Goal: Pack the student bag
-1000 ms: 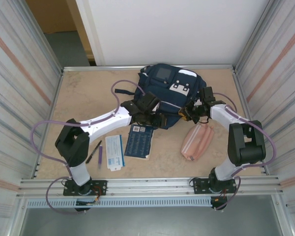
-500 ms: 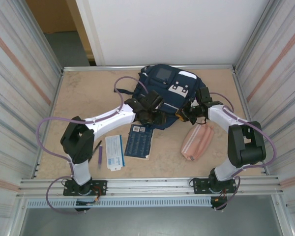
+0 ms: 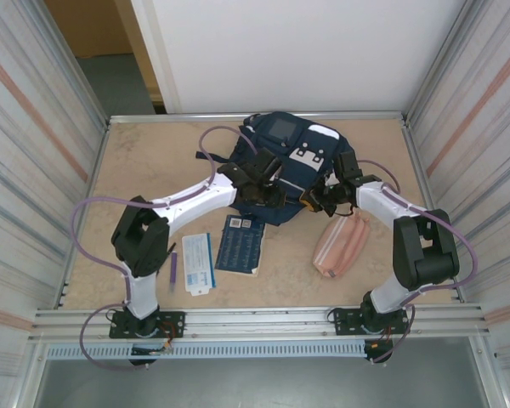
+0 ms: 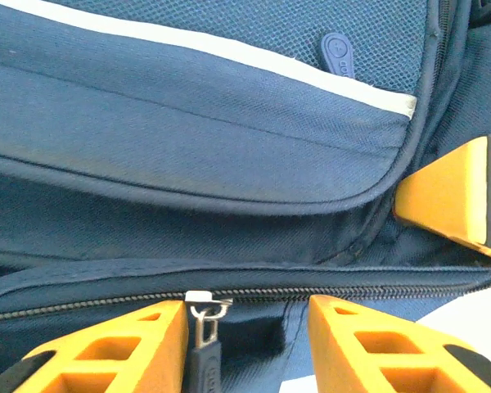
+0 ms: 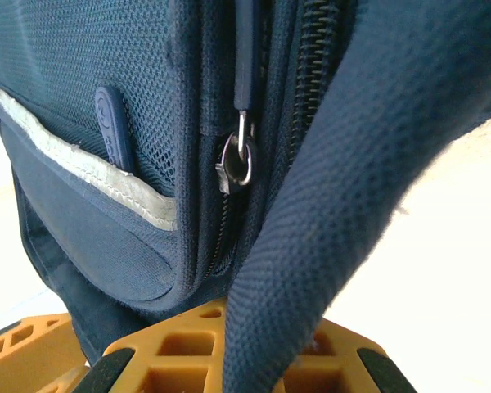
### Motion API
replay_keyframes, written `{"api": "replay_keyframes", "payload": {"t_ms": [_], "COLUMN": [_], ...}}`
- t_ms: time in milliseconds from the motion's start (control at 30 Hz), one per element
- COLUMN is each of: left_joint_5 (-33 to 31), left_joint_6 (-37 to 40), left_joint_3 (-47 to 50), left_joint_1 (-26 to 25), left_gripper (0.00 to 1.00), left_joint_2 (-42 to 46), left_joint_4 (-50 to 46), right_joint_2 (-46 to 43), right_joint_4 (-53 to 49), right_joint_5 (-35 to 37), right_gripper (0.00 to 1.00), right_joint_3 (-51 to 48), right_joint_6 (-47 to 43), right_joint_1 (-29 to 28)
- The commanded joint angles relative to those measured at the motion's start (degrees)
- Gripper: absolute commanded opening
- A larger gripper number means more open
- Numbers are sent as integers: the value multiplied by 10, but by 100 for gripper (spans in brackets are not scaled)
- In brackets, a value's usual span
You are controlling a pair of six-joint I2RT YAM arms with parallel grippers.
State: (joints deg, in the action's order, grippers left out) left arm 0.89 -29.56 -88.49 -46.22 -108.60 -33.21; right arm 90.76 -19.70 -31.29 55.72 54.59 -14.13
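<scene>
The student bag (image 3: 286,157), navy with white patches, lies at the back middle of the table. My left gripper (image 3: 267,192) is at the bag's near edge. In the left wrist view it (image 4: 245,315) stands open against the closed zipper, and the zipper pull (image 4: 203,354) hangs between its orange fingers (image 4: 106,352), close to the left one. My right gripper (image 3: 315,201) is at the bag's right near corner. In the right wrist view it (image 5: 245,323) is shut on a navy strap (image 5: 327,188) of the bag, beside a second zipper slider (image 5: 239,168).
A pink pouch (image 3: 342,242) lies right of centre, near the right arm. A dark blue booklet (image 3: 240,244), a white and blue card (image 3: 198,263) and pens (image 3: 167,262) lie in front of the bag. Metal walls close in both sides.
My left arm has reached further toward the bag and its jaws have narrowed around the zipper pull. The right gripper has shifted slightly left, still at the bag's corner.
</scene>
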Motion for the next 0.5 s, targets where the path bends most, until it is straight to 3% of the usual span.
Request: {"api": "replay_keyframes", "payload": {"t_ms": [0, 200, 467], "left_joint_5": [1, -8, -23], "left_joint_6": [-5, -28, -38], "left_joint_3": [-8, 14, 13], "left_joint_1": [2, 9, 17], "left_gripper": [42, 36, 0], "left_joint_2": [-12, -12, -6], "left_joint_4": [-19, -31, -70], "right_joint_2": [-10, -15, -19], "right_joint_4": [13, 8, 9], "right_joint_5": [-35, -20, -10], "right_gripper": [6, 6, 6], "right_joint_3": [8, 10, 10], "right_joint_6": [-8, -7, -4], "right_joint_1": [-15, -18, -18]}}
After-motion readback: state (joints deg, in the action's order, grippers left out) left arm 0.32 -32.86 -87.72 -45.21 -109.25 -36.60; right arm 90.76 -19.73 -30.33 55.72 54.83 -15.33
